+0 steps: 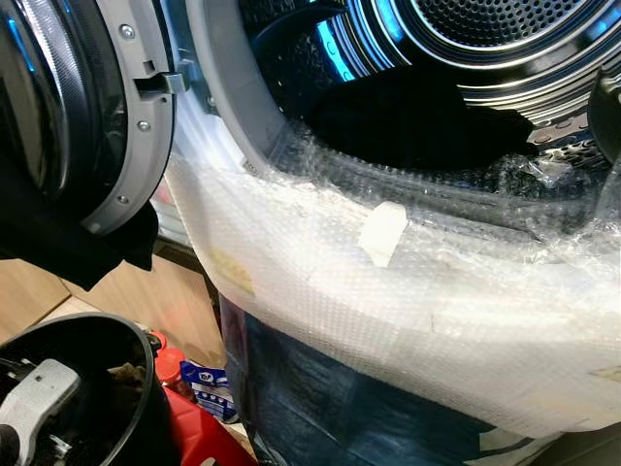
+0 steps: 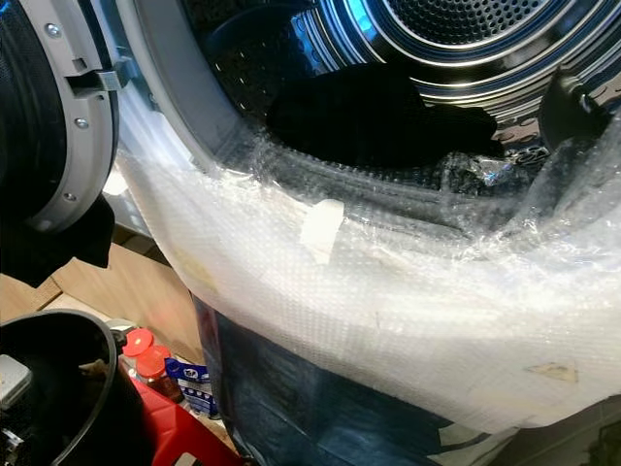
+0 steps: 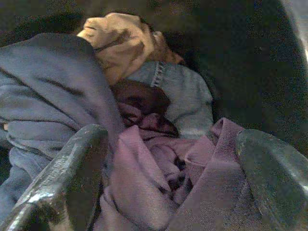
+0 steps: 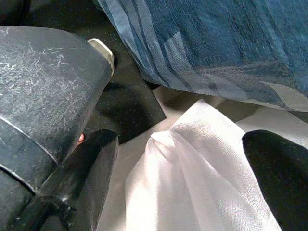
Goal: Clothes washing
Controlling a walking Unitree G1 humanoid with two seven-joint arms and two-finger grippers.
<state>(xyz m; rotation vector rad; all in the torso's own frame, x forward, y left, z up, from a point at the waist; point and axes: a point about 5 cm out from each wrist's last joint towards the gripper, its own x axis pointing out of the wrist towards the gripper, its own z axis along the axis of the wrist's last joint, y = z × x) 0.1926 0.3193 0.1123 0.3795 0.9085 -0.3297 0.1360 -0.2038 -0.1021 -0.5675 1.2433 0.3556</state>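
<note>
Between my left gripper's (image 3: 168, 187) spread fingers lies a mauve garment (image 3: 163, 173), crumpled on top of the laundry pile in the black basket (image 1: 126, 335); nothing is pinched yet. Just beyond the fingertips sit a grey-blue garment (image 3: 53, 91), a denim piece (image 3: 185, 91) and, farthest, a tan cloth (image 3: 122, 38).

To do this step well, I judge the fingers should sink deeper around the mauve folds before pressing together, so one item lifts free without dragging the denim.

My left arm reaches down into the basket, wrist pointed at the pile. My right gripper (image 4: 180, 173) hangs low, fingers apart and holding nothing, over a white cloth (image 4: 192, 178), with a scratched grey hard object beside one finger.

Farther off, the washer drum (image 1: 466, 58) stands with its door (image 1: 97, 116) swung wide, dark clothing (image 1: 417, 121) already inside, and bubble wrap (image 1: 408, 291) draped over the front.
</note>
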